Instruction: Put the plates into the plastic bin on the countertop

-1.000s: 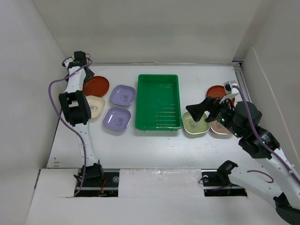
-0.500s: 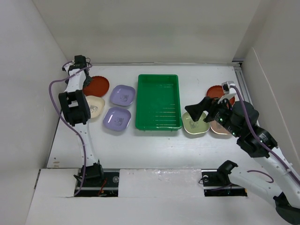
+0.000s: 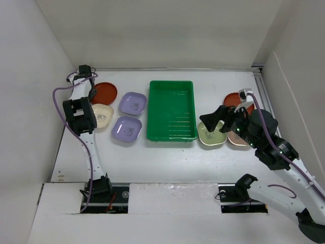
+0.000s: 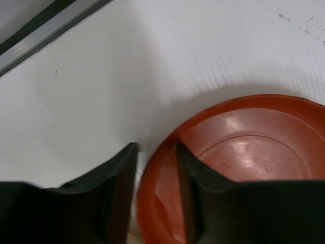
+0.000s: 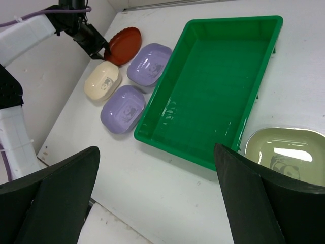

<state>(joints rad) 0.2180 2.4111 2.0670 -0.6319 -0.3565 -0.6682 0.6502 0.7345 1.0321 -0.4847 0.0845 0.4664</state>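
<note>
A round red-orange plate (image 3: 105, 92) (image 4: 244, 147) lies at the back left of the countertop (image 3: 167, 157). My left gripper (image 3: 93, 94) (image 4: 155, 147) has closed in on its left rim, one finger inside the dish and one outside. Close by are a cream plate (image 3: 103, 114) and two lavender plates (image 3: 133, 103) (image 3: 126, 128). The green plastic bin (image 3: 171, 109) (image 5: 213, 86) stands in the middle and holds nothing. My right gripper (image 3: 216, 127) (image 5: 156, 148) hovers wide open over the light green plate (image 3: 211, 135) (image 5: 284, 152). A tan-pink plate (image 3: 236, 138) and a second red-orange plate (image 3: 234, 99) lie partly under that arm.
White wall panels (image 3: 45, 101) close in the left, back and right sides. A metal rail (image 4: 45, 33) runs along the back edge just beyond the left gripper. The left arm's purple cable (image 3: 58, 109) loops beside the left wall.
The left gripper's jaws have narrowed from wide open to close around the red-orange plate's rim. The right arm has drifted slightly, its jaws still wide.
</note>
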